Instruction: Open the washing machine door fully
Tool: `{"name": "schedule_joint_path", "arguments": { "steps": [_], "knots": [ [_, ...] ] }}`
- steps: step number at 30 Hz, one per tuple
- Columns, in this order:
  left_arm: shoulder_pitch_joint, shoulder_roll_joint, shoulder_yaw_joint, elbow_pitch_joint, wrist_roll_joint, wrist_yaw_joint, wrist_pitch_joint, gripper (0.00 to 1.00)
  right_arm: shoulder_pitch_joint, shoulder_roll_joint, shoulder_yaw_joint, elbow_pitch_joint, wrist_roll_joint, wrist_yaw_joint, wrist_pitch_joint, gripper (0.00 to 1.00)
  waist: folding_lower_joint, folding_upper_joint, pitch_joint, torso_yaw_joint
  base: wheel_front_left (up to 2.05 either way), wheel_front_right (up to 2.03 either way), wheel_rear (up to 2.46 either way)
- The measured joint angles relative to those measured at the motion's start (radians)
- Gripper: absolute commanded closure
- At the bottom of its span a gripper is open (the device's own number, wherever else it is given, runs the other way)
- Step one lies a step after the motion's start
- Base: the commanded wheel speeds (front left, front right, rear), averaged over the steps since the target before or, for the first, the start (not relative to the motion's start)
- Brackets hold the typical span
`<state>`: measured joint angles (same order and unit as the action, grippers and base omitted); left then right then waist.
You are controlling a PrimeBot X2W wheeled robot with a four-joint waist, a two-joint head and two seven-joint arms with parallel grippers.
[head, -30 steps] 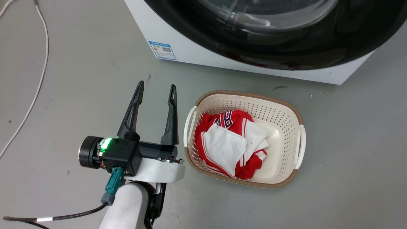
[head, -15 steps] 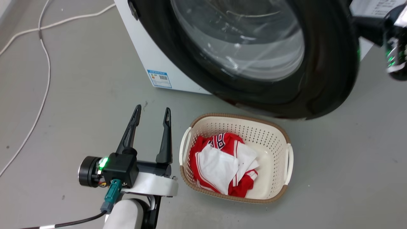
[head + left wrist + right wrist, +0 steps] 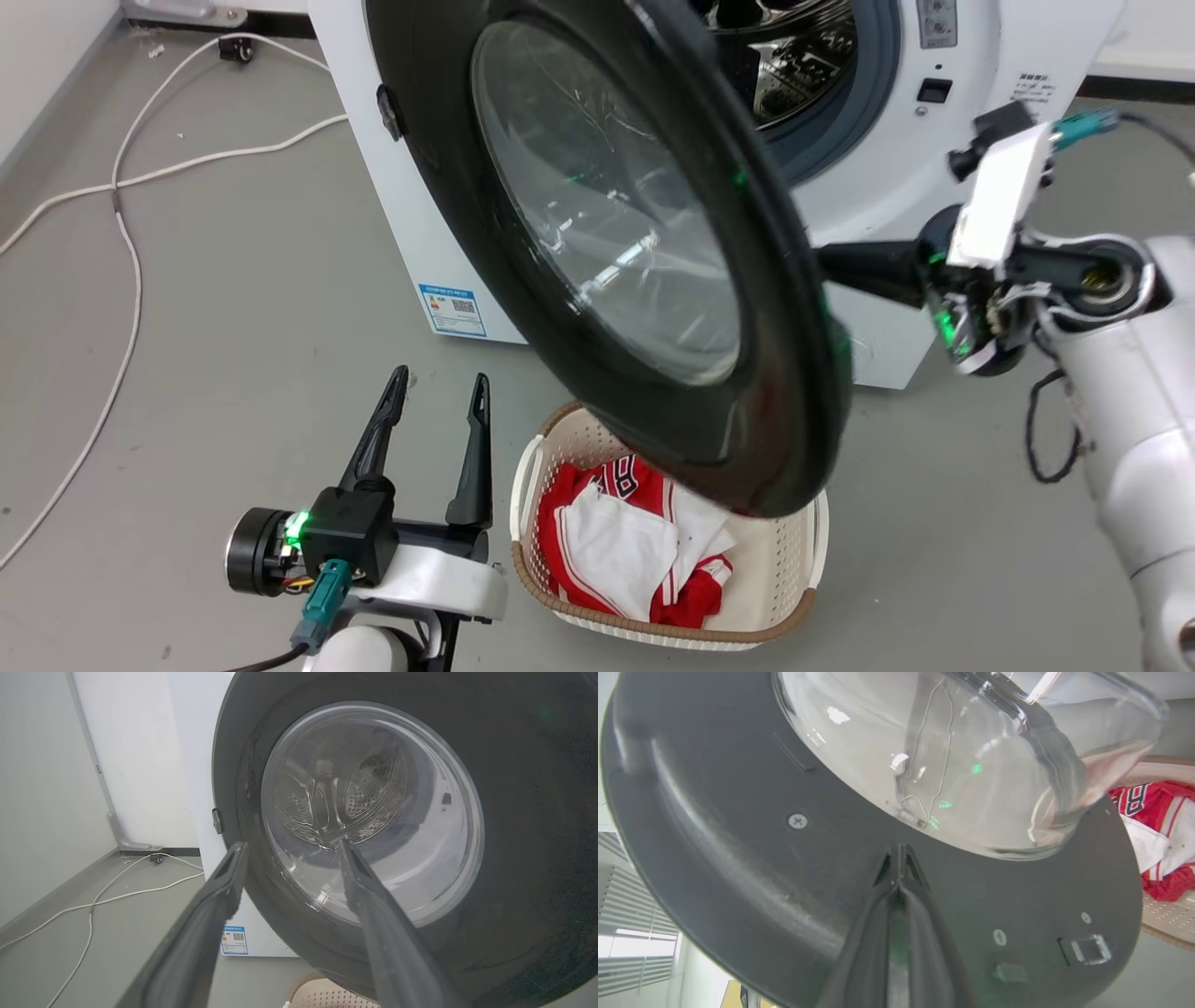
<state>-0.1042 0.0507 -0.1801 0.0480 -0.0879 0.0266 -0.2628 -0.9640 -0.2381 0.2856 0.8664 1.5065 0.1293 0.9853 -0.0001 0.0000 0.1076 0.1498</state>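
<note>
a: what's changed w/ the washing machine door (image 3: 653,280)?

b: it's swung out a lot in the last sec. before, it covered the washer front and no drum showed. now it stands at a wide angle off the front, hinged on the robot's left, and the steel drum (image 3: 794,65) shows past its free edge. the head cam has tilted up too, so part of the shift is the camera, not the things.

a: grippers?

b: right gripper (image 3: 899,858) has its fingers pressed together w/ nothing btwn them, tips against the dark inner ring just below the glass bowl. so it's pushing, not gripping. left gripper (image 3: 441,378) is up in the air, well off the floor, fingers apart, holding nothing, above and to the side of the laundry basket (image 3: 523,467).

a: so done?

b: not yet imo. the door's prob past halfway but slants across the opening, and its lower edge hangs over the basket in the head view. i'd guess it needs more outward push toward the hinge side. the tips could slide on that glossy face, esp. w/ no grip.
</note>
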Motion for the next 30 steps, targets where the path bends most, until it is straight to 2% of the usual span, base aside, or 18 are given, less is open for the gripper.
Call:
{"name": "schedule_joint_path", "arguments": {
  "steps": [7,22,25,30],
  "knots": [
    [0.017,0.0,0.009,0.003,0.003,-0.007,0.0,0.0,0.108,0.072,0.033,-0.137,0.025,0.0,0.047,1.0,0.0,0.0,-0.026,-0.007,0.0,0.0,0.0],
    [0.023,0.0,0.012,0.011,0.006,-0.019,0.0,0.0,0.252,0.146,0.09,-0.342,0.042,0.0,0.066,1.0,0.0,0.0,-0.028,-0.03,0.0,0.0,0.0],
    [0.023,0.0,0.013,0.015,0.005,-0.019,0.0,0.0,0.277,0.155,0.078,-0.382,0.041,0.0,0.013,1.0,0.0,0.0,-0.029,-0.036,0.0,0.0,0.0],
    [0.029,0.0,0.019,0.016,0.003,-0.019,0.0,0.0,0.346,0.164,0.009,-0.418,0.022,0.001,-0.164,1.0,0.0,0.0,-0.031,-0.053,0.0,0.0,0.0]
  ]
}}
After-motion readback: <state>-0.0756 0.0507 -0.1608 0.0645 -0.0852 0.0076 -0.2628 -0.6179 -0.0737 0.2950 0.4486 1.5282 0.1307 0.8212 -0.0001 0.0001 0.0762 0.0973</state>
